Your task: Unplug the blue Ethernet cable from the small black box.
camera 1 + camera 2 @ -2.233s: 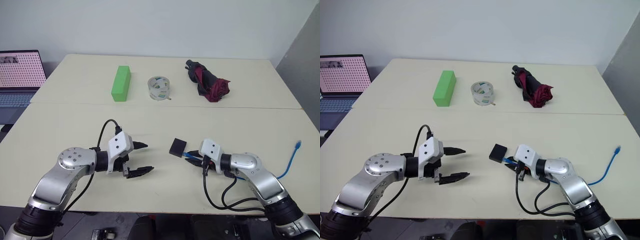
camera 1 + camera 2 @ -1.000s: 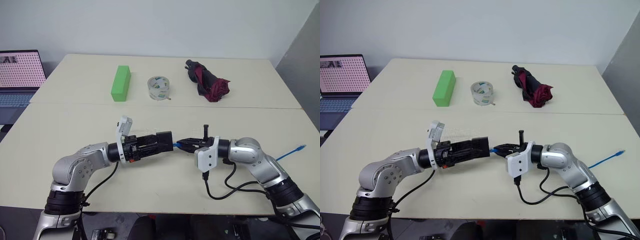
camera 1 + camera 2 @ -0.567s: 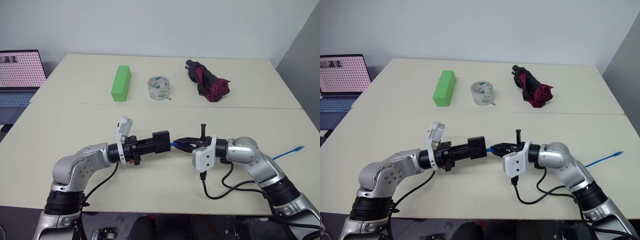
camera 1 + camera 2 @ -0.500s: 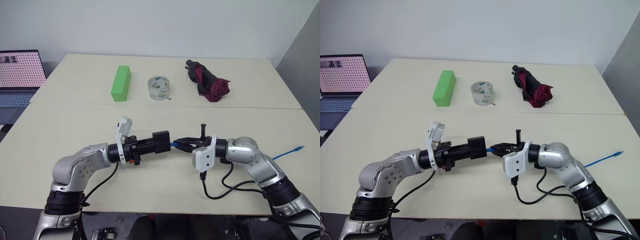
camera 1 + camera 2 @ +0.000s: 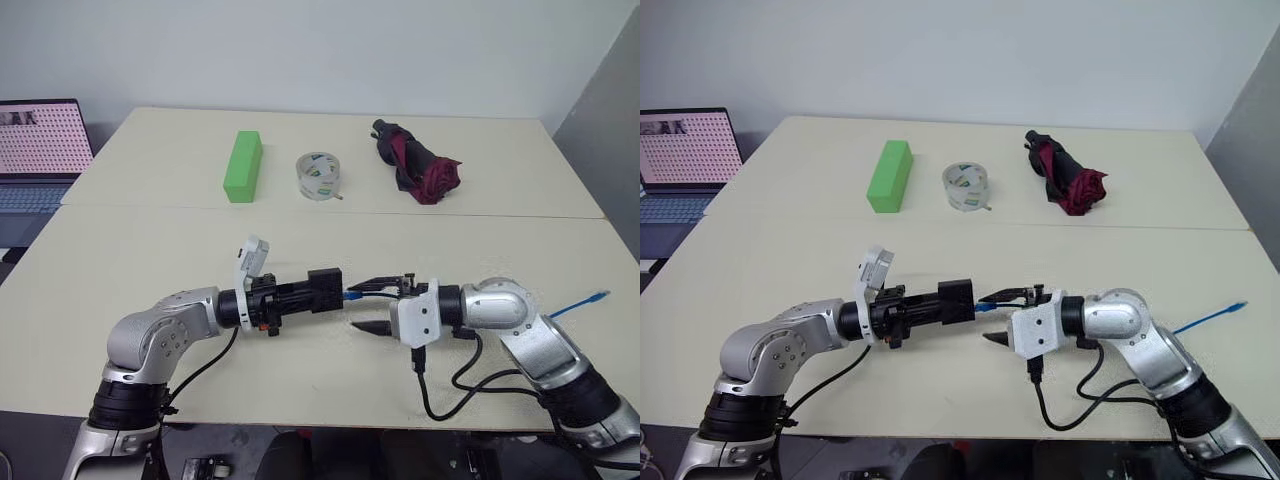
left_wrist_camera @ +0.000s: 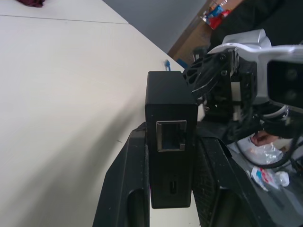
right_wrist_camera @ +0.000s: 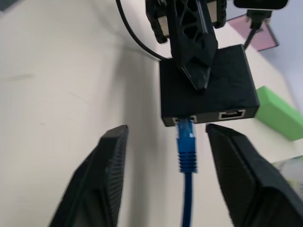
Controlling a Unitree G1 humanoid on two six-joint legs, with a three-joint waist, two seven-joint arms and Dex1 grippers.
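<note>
Matte black plastic, that's the small black box, pinched between the fingers of the left tool and held up off the counter over its near middle. The left tool is clenched tight on the box, one finger on each flat side. In the left wrist view one port on the box's edge faces the camera.

The blue Ethernet cable is plugged into the box on the side facing the right tool. That tool is released, its two fingers spread wide with the cable running through the gap between them, neither finger touching it. The cable's far end lies on the counter near the right edge.

Plenty of room around the two tools: the near half of the counter is bare out to the left edge and the near edge. Along the far side sit a green block, a roll of clear tape and a folded umbrella, all well apart from the arms. A laptop sits past the far-left corner.
</note>
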